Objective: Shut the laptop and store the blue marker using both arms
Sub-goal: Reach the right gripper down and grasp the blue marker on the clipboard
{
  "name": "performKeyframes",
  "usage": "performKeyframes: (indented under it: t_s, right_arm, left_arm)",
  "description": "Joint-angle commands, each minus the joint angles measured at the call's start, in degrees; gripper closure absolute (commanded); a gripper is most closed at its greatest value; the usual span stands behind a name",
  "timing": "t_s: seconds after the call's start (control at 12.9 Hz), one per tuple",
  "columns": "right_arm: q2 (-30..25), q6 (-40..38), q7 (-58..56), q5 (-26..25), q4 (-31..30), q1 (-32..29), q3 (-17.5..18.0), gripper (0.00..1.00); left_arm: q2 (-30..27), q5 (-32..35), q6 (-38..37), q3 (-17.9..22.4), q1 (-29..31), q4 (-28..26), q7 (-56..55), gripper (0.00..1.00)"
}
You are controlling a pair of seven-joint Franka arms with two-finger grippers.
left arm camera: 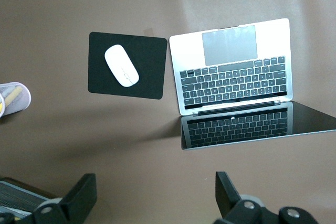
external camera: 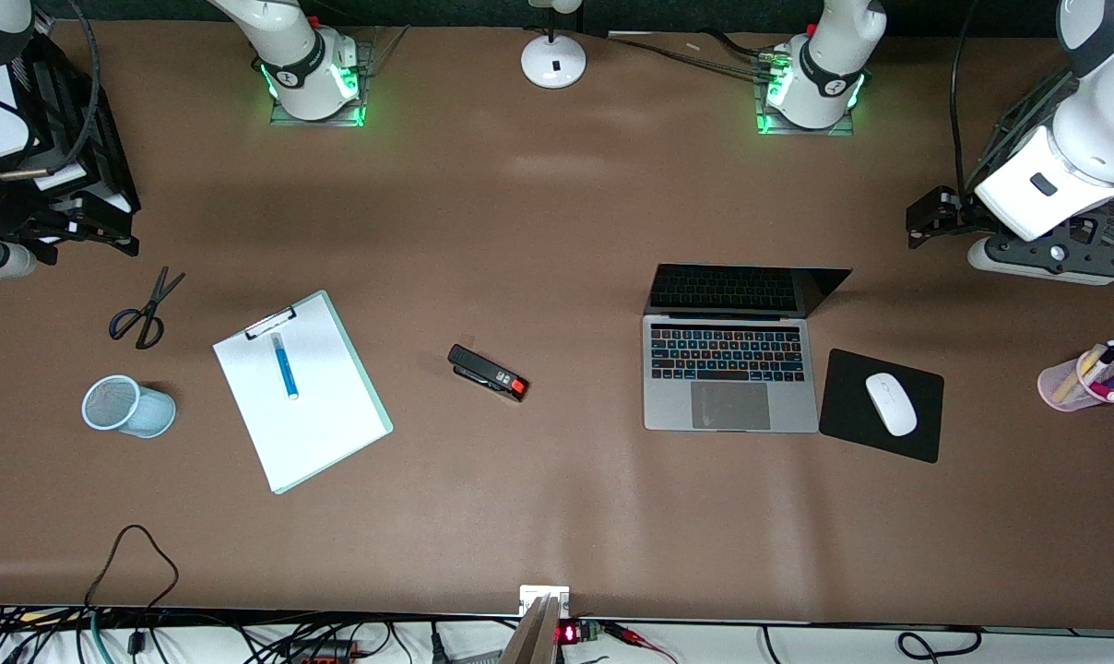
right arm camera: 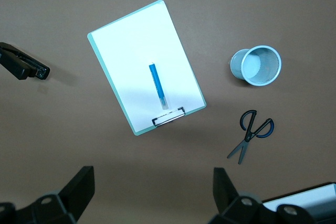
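Both hands spread – left hand (left arm camera: 152, 198), right hand (right arm camera: 149, 195) – fingertips in view.

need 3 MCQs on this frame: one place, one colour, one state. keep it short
1. Where does the blue marker lie?
A. in the mesh cup
B. on the clipboard
C. on the mouse pad

2. What colour is the mouse?
A. white
B. black
C. red

3. What state is the laptop in?
A. shut flat
B. lid open, keys lit
C. held by a gripper

Key: 1 B, the marker rests on the clipboard's white sheet. 2 A, a white mouse sits on the black mouse pad. 3 B, the screen stands up over glowing keys; the left gripper and right gripper are both open, over the table, holding nothing.
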Motion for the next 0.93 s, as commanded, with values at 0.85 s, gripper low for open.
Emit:
performKeyframes:
  t_s: [0.85]
  right_arm:
    - [15.18,15.06,-7.4,1.57,-1.22,-0.68,0.21,0.0]
  left_arm:
    - [7.16,-3.36,-0.79,0.41,1.0,8.08,0.77,0.0]
